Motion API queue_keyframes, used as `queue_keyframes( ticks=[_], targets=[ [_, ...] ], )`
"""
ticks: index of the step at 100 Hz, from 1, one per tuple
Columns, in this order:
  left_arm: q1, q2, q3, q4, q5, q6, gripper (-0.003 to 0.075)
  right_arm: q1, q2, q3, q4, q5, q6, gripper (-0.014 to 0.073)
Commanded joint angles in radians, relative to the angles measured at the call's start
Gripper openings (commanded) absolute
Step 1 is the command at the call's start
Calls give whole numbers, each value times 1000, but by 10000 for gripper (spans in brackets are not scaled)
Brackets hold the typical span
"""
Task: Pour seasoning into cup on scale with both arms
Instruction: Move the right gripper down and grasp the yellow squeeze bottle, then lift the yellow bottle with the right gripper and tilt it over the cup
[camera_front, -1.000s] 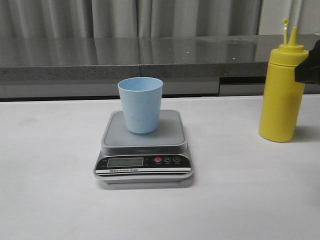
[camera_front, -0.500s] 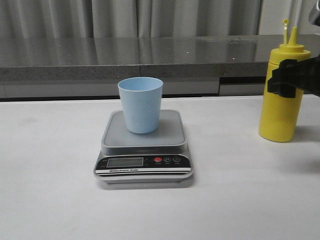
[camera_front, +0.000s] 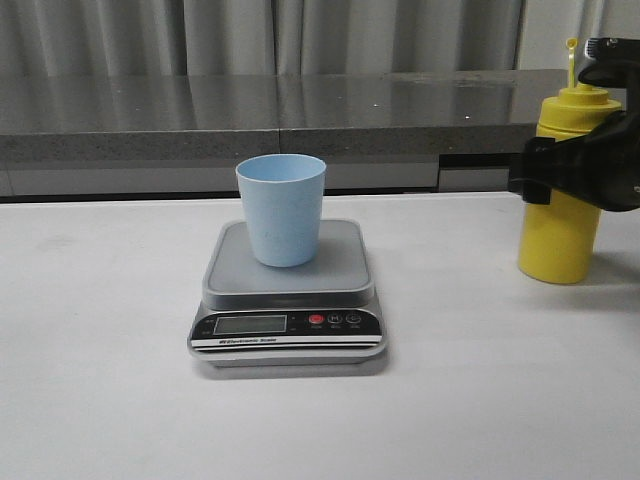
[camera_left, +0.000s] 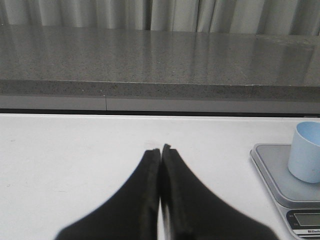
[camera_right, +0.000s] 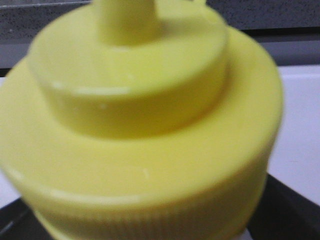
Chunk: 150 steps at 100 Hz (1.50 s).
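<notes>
The pale blue cup (camera_front: 281, 208) stands upright on the grey scale (camera_front: 343, 272) at the table's middle. The yellow seasoning bottle (camera_front: 556, 240) stands on the table at the far right, its cap off the nozzle. My right gripper (camera_front: 540, 172) reaches in from the right, its open jaws on either side of the bottle's upper body. In the right wrist view the bottle's top (camera_right: 145, 115) fills the frame, with dark fingers (camera_right: 287, 205) at the lower corners. My left gripper (camera_left: 160, 150) is shut and empty over the bare table, left of the scale (camera_left: 270, 165) and cup (camera_left: 306, 152).
A grey stone ledge (camera_front: 300, 120) runs along the back of the white table (camera_front: 100, 400), with curtains behind it. The scale's black panel (camera_front: 288, 324) with display and red button faces the front.
My right gripper has moved left from the frame's edge until its fingers stand around the bottle's upper body. The bottle, cup and scale have not moved.
</notes>
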Motion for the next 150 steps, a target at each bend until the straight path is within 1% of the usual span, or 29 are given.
queue_keyframes(
  ticks=[1,6,13,25,32,39,44,61,70,75,82,93,106,116,132,141,150],
  targets=[
    [3,14,-27,-9,-79,-8,-20,1,-34,-29,24,-96,1,642],
    [3,14,-27,-9,-79,-8,-20,1,-32,-29,40,-95,1,618],
    [3,14,-27,-9,-79,-8,-20,1,-28,-29,58,-94,1,539],
    [3,14,-27,-9,-79,-8,-20,1,-25,-29,64,-87,1,331],
    [3,14,-27,-9,-79,-8,-20,1,-25,-29,63,-87,1,241],
    [3,14,-27,-9,-79,-8,-20,1,-25,-29,63,-87,1,184],
    [3,14,-27,-9,-79,-8,-20,1,-25,-29,63,-87,1,164],
    [3,14,-27,-9,-79,-8,-20,1,-50,-29,33,-80,1,161],
    [3,14,-27,-9,-79,-8,-20,2,-105,-42,-14,-23,1,161],
    [3,14,-27,-9,-79,-8,-20,2,-138,-63,-48,40,1,161],
    [3,14,-27,-9,-79,-8,-20,3,-182,-115,-106,172,1,161],
    [3,14,-27,-9,-79,-8,-20,19,-231,-228,-190,437,1,161],
    [3,14,-27,-9,-79,-8,-20,69,-244,-397,-279,730,0,161],
    [3,14,-27,-9,-79,-8,-20,122,-244,-512,-339,903,0,161],
    [3,14,-27,-9,-79,-8,-20,207,-243,-630,-412,1070,0,161],
    [3,14,-27,-9,-79,-8,-20,255,-240,-660,-457,1107,-3,161],
    [3,14,-27,-9,-79,-8,-20,303,-229,-679,-532,1139,-12,161]
  ],
)
